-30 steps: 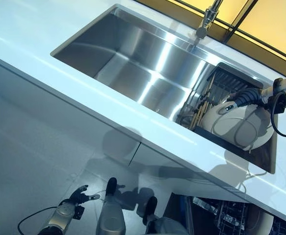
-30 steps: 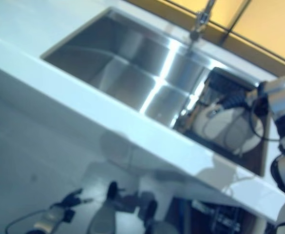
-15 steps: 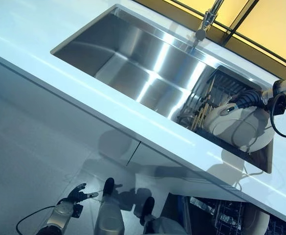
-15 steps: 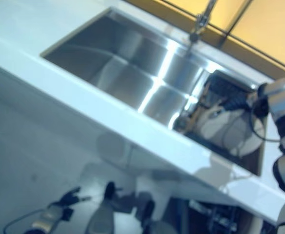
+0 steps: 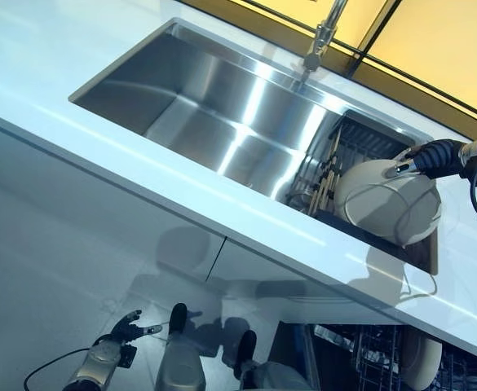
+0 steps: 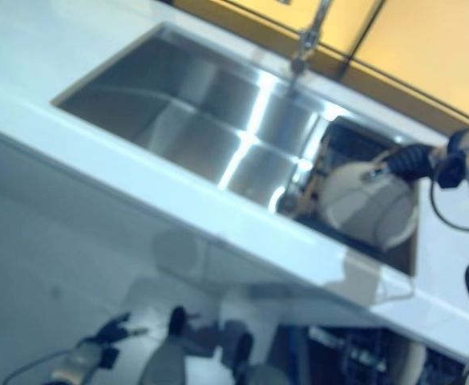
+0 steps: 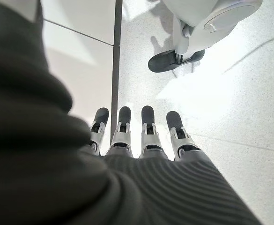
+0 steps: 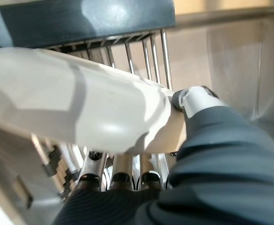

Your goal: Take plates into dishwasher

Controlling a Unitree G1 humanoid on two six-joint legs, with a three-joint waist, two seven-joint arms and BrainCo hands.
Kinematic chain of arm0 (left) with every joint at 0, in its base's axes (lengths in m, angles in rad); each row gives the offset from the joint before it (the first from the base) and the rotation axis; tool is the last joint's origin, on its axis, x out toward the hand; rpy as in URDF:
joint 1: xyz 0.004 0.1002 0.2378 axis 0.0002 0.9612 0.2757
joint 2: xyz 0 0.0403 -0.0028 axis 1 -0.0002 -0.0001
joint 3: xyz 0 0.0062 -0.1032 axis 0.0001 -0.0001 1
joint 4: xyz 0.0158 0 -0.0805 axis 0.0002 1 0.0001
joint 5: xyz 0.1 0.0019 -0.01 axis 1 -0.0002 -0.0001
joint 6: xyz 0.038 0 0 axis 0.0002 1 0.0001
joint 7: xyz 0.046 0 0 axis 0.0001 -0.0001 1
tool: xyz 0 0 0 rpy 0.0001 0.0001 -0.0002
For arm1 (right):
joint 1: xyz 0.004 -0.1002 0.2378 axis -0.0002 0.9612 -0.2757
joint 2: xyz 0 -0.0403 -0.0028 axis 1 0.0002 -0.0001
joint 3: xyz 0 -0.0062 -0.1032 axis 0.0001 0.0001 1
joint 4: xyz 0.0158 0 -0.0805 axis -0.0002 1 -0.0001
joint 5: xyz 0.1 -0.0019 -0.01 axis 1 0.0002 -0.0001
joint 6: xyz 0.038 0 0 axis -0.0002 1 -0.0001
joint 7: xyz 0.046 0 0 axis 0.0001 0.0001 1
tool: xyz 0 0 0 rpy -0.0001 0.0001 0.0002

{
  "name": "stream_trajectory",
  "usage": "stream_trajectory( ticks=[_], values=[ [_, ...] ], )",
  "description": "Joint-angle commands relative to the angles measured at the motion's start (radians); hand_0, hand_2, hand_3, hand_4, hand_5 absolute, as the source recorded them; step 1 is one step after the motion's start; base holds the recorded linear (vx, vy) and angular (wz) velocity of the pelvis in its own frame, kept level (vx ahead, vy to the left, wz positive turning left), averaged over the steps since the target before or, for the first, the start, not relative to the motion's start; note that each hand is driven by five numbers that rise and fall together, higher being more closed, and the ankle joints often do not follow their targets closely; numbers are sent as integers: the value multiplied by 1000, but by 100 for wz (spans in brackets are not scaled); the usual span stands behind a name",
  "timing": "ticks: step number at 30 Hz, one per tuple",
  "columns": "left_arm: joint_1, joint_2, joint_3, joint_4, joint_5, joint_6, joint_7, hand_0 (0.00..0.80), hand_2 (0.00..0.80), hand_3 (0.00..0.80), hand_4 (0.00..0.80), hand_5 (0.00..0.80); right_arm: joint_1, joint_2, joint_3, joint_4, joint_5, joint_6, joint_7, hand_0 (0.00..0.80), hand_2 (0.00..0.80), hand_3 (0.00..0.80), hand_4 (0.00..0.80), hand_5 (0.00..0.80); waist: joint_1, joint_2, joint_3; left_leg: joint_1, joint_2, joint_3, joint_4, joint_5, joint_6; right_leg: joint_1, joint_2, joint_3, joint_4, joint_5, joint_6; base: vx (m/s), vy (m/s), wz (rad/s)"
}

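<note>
A: Start at the right hand [image 5: 421, 159]; what is it doing?

B: It reaches in from the right over the sink's far end; its thumb [image 8: 193, 98] lies on the upper face of a cream plate [image 5: 389, 204] and its fingers [image 8: 122, 176] run under the rim, so the plate is pinched between them.

A: And where does the plate sit against the hand?

B: Its rim is in the grip at the hand's side; the rest of the disc spreads away from the hand toward the counter's front edge; it is tilted, its broad face turned up toward the head camera.

A: What lies below it?

B: A dark wire rack [image 5: 360, 142] in the right end of the steel sink [image 5: 214, 106]; the plate hangs over the rack; whether its low edge touches the wires I cannot tell; some sticks or utensil handles [image 5: 326, 183] stand in the rack just beside the plate, on the side away from the hand.

A: Further out?

B: The tap [image 5: 318, 37] stands at the sink's back edge; the white counter [image 5: 140, 155] runs along the front; under it, at lower right, the open dishwasher rack [image 5: 385, 362] shows with another plate [image 5: 421, 358] standing in it.

A: The left hand [image 5: 128, 327]?

B: Low beside the floor, well apart from the sink; its fingers [image 7: 147, 126] are straight and spread, empty.
</note>
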Motion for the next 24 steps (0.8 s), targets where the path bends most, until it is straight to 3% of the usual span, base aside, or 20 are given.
stream_trajectory(
  ticks=[1,24],
  values=[
    [2,24,5,11,10,-37,10,0,0,0,0,0,-126,-51,57,3,62,-13,-74,800,800,800,800,800,-6,-41,-46,88,-74,33,-1,-176,45,-42,-78,65,1,65,105,-29,36,-8],
    [27,11,-21,22,17,-41,-3,0,0,0,0,0,-140,-54,-29,9,248,-120,-418,800,800,800,800,800,-16,-3,-80,135,-111,30,-1,-209,84,-34,-120,86,13,89,139,-15,67,-3]
  ],
)
